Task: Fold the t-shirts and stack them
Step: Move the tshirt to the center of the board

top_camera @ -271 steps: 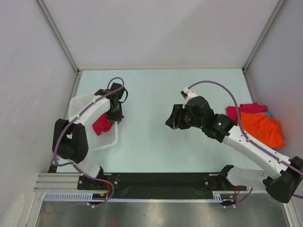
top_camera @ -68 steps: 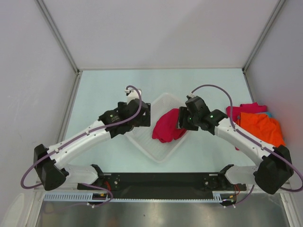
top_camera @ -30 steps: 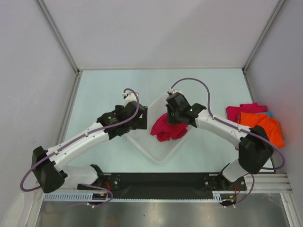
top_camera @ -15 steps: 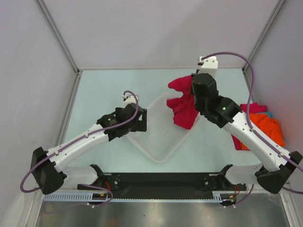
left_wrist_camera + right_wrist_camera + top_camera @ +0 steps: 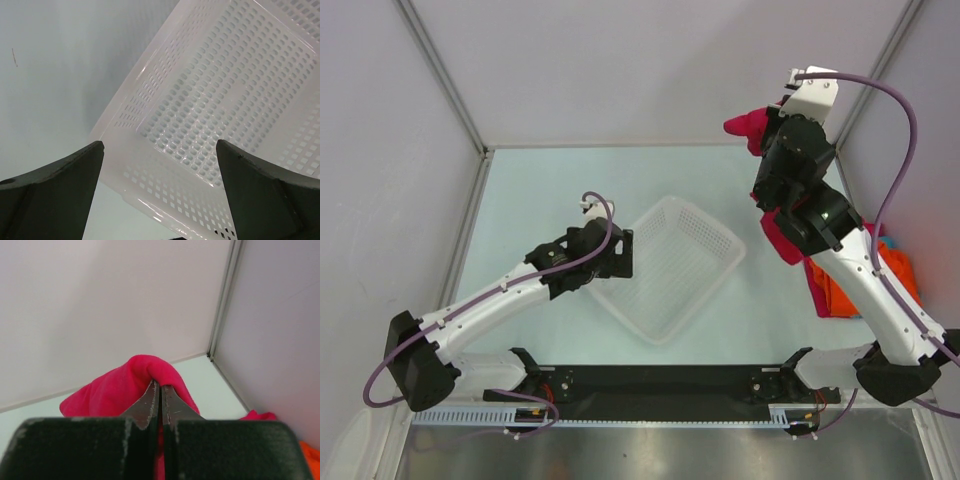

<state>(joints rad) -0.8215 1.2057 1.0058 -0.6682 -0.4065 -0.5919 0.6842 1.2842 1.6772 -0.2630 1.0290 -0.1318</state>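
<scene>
My right gripper (image 5: 160, 386) is shut on a fold of the crimson red t-shirt (image 5: 107, 390) and holds it high near the back right corner. In the top view the crimson t-shirt (image 5: 747, 126) bunches at the raised wrist, and the rest hangs down behind the arm. An orange t-shirt (image 5: 904, 268) lies on a pile at the right edge, with a strip of magenta-pink cloth (image 5: 257, 415) beside it. My left gripper (image 5: 620, 256) is open low at the left rim of the white lattice basket (image 5: 730, 262). Its jaws (image 5: 157, 150) hover over the basket's wall (image 5: 165, 192) without touching it.
The basket (image 5: 225, 100) sits tilted diamond-wise in the middle of the pale green table and holds nothing. White walls close in on the table at the left, back and right. The black rail with both arm bases (image 5: 660, 385) runs along the near edge.
The right arm has lifted the crimson t-shirt out of the basket, up and toward the back right corner. The basket is now bare. The left gripper has opened at the rim.
</scene>
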